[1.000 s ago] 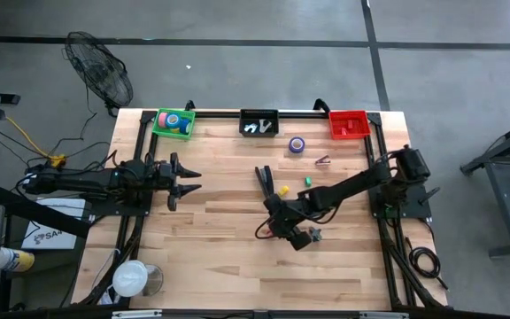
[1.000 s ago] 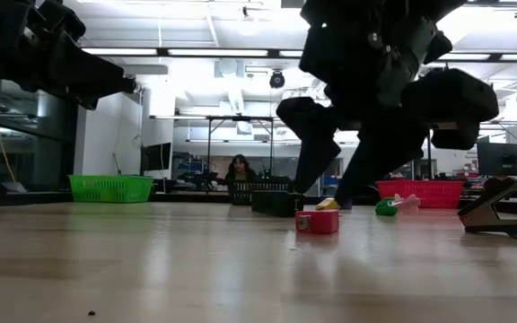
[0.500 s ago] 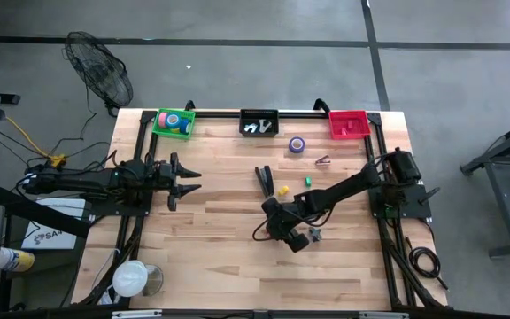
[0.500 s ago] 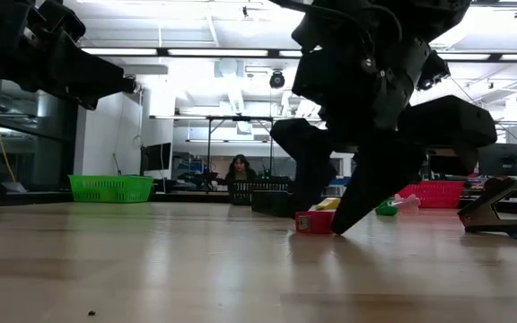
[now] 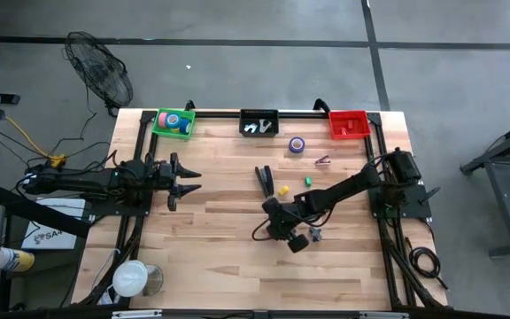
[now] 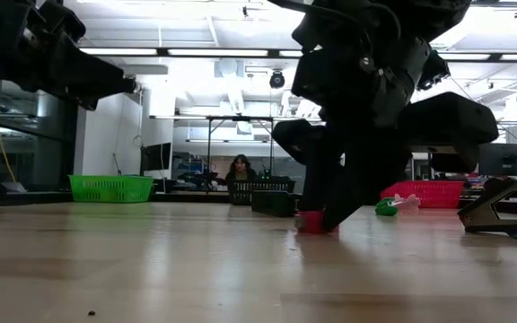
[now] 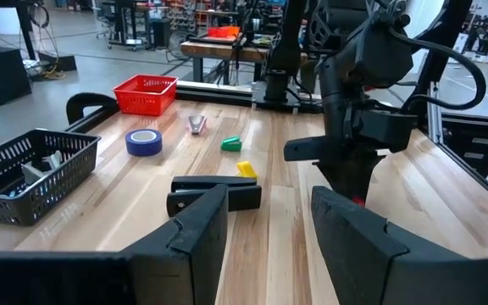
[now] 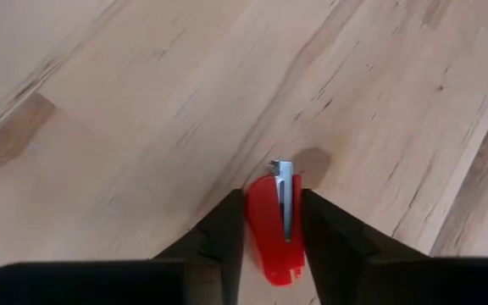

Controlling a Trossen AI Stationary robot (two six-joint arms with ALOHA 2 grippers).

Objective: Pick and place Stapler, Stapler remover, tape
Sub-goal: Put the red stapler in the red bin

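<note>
Right gripper (image 8: 269, 233): down at the desk (image 5: 211, 248) near its middle; its two dark fingers (image 8: 223, 233) stand narrowly apart on either side of a small red stapler remover (image 8: 274, 224), touching or nearly touching its sides.
Right wrist view only: the red stapler remover's metal blade shows between the fingers; the piece lies on the wood.
Low view: the red stapler remover (image 6: 311, 222) sits on the desk under the right arm, half hidden by it.
High view: the right gripper (image 5: 273, 221) hides the piece.
Left gripper (image 5: 189, 182): waits over the desk's left side, fingers (image 7: 197, 229) apart, holding nothing.
Black stapler (image 5: 265, 180): lies on the desk just beyond the right gripper.
Tape: a blue roll (image 5: 297, 144) lies alone near the far edge; other rolls sit in the green basket (image 5: 159, 126).
Far edge: black basket (image 5: 258, 113), red basket (image 5: 347, 135).
</note>
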